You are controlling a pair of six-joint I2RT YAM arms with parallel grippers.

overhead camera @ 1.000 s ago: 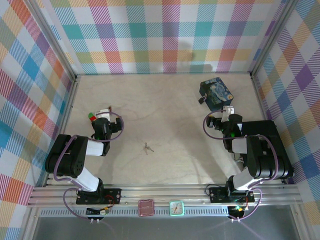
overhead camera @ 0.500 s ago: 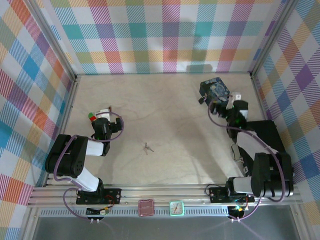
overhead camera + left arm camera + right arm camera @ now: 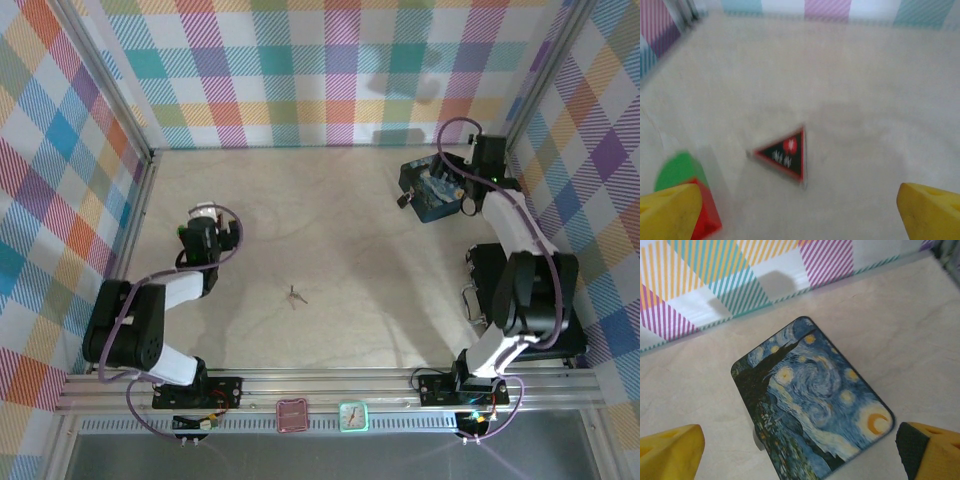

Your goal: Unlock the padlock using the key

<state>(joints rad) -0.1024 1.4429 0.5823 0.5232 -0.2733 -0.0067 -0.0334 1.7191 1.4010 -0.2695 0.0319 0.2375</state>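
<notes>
table (image 3: 330, 200): pale and flat, bearing the tin near the far right corner.
right arm (image 3: 515, 235): reaches out long to the tin, probably because the lock sits at the tin's edge and has to be found and steadied there.
left arm (image 3: 180, 292): folded low, well to the left of the tin, wrist tipped down at the table.
tin (image 3: 435, 190): blue starry-night lid up, lying flat.
right gripper (image 3: 800, 452): poised straight above the tin, fingers spread wide to either side of the lid, nothing between them; likely kept wide to frame the target before coming down.
left gripper (image 3: 800, 210): far left of the tin, pincer wide apart and empty, aimed at small clutter and not at the task's things.
red-and-green piece (image 3: 687, 187): far left of the tin, just beside the left gripper's left finger.
triangle (image 3: 785, 155): dark with a red border, flat on the table, far left of the tin.
padlock (image 3: 403, 200): small dark block hard against the tin's left side; how it is attached too small to tell.
key (image 3: 293, 296): well apart from the tin, toward the near left, flat in the open and untouched; judged the first thing to fetch.
</notes>
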